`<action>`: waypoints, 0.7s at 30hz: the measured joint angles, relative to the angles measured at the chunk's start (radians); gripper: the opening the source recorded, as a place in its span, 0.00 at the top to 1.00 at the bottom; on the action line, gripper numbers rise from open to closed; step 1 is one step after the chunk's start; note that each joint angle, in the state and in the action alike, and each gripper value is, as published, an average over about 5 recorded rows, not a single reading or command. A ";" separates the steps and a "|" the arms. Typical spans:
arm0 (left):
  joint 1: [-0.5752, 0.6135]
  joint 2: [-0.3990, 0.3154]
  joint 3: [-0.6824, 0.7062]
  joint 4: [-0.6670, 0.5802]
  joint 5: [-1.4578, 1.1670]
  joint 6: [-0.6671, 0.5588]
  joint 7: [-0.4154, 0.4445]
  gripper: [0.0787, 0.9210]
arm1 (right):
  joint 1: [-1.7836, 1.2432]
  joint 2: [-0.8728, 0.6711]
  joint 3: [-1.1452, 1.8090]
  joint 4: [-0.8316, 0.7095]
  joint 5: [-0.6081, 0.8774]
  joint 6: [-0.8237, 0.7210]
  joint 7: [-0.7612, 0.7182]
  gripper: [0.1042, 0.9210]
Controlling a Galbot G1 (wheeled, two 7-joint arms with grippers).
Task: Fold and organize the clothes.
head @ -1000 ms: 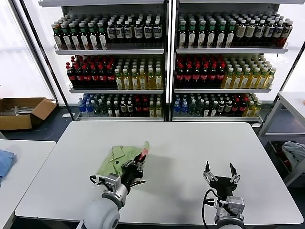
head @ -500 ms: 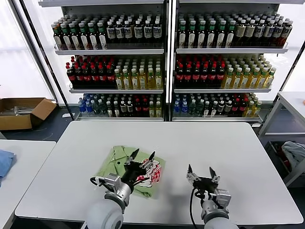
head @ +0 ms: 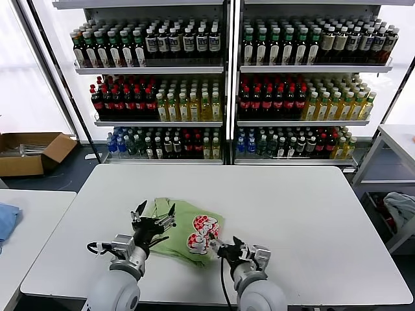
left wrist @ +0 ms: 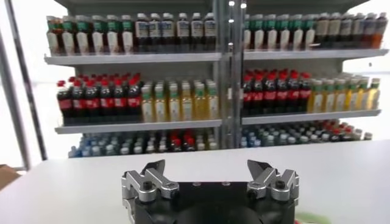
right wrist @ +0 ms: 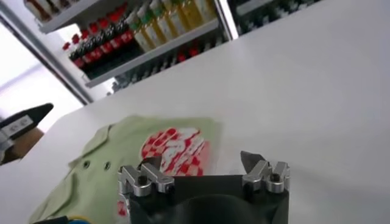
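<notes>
Right gripper (head: 225, 249) jaws spread, empty, at near right edge of the green polo shirt (head: 181, 227); left gripper (head: 154, 217) wide, empty, over its collar side. Shirt partly folded near table (head: 311, 214) front. Mid-fold; next probably pinch an edge

A white surface (head: 311, 214) stood before two tall shelf units (head: 227, 78) of bottles at 12 o'clock — a cardboard box (head: 29, 152) lay on the floor at 10.
</notes>
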State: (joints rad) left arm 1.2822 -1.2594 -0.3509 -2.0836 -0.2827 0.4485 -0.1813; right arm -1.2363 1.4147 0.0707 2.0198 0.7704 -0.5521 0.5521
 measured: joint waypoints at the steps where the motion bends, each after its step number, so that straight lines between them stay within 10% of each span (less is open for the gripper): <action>1: 0.000 0.002 -0.006 0.002 0.001 0.001 -0.001 0.12 | 0.007 0.001 -0.009 -0.008 0.011 -0.002 0.007 0.12; 21: 0.016 0.015 -0.048 0.014 0.000 0.018 -0.021 0.12 | 0.061 0.011 -0.070 -0.084 0.053 -0.013 0.055 0.75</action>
State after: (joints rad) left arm 1.2979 -1.2441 -0.3987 -2.0700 -0.2826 0.4667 -0.2020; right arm -1.1751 1.4253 0.0011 1.9359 0.8233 -0.5652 0.6067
